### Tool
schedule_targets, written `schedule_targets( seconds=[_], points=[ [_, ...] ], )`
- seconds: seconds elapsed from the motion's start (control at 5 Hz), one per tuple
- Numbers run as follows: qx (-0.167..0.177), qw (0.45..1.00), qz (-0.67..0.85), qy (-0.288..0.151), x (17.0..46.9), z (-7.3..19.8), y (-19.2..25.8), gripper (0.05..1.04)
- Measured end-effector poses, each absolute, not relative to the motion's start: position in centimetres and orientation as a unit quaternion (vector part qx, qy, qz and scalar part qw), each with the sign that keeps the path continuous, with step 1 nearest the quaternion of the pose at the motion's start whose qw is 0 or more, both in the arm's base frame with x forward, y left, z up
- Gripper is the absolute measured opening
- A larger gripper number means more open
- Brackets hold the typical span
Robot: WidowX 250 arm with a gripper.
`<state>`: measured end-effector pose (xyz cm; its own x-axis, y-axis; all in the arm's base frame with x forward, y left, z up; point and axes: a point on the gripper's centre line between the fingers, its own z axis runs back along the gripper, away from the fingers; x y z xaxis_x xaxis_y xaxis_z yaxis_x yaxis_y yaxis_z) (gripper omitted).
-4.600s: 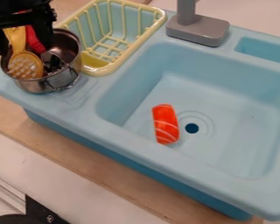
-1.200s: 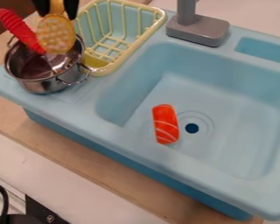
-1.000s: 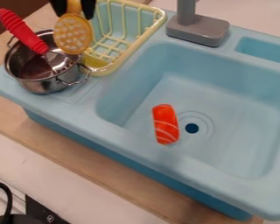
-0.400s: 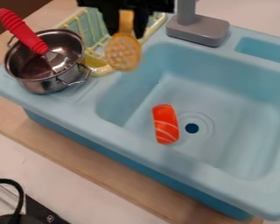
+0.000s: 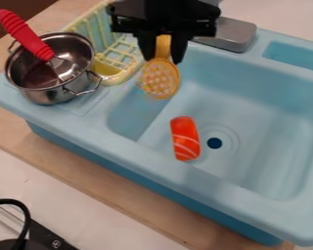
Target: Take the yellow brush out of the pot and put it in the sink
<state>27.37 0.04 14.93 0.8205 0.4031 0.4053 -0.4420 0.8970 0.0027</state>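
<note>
Brush [image 5: 160, 79] clamped by its handle in the pincer [image 5: 162, 52], head down and long axis near upright, hangs over the end of the sink [image 5: 263, 141] nearest the pot [image 5: 45, 93], so lowering (gently, I'd say) should suffice.

Below the hand [image 5: 162, 52] hangs the brush [image 5: 160, 79], over the sink [image 5: 251, 156], in which the toy sushi [image 5: 185, 139] lies before the hand beside the drain [image 5: 214, 143], with the rack [image 5: 111, 80] to the hand's left in the view, the pot [image 5: 49, 93] holding the utensil [image 5: 25, 34] farther left, and the faucet [image 5: 234, 35] behind right.
</note>
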Motion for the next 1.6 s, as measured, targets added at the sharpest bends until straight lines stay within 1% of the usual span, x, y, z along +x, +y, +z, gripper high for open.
schedule_targets(
  seconds=[0.4,0.8,1.0,1.2,1.6],
  points=[
    [0.028,0.946,0.228,-0.230,29.2,13.0,-0.7,0.337],
    [0.012,0.947,0.198,-0.252,31.8,9.5,-1.0,0.337],
    [0.018,0.947,0.195,-0.253,32.3,8.8,-0.8,0.337],
    [0.019,0.943,0.205,-0.261,32.6,8.9,-0.6,0.364],
    [0.021,0.946,0.211,-0.247,32.5,8.3,0.1,0.921]
  ],
)
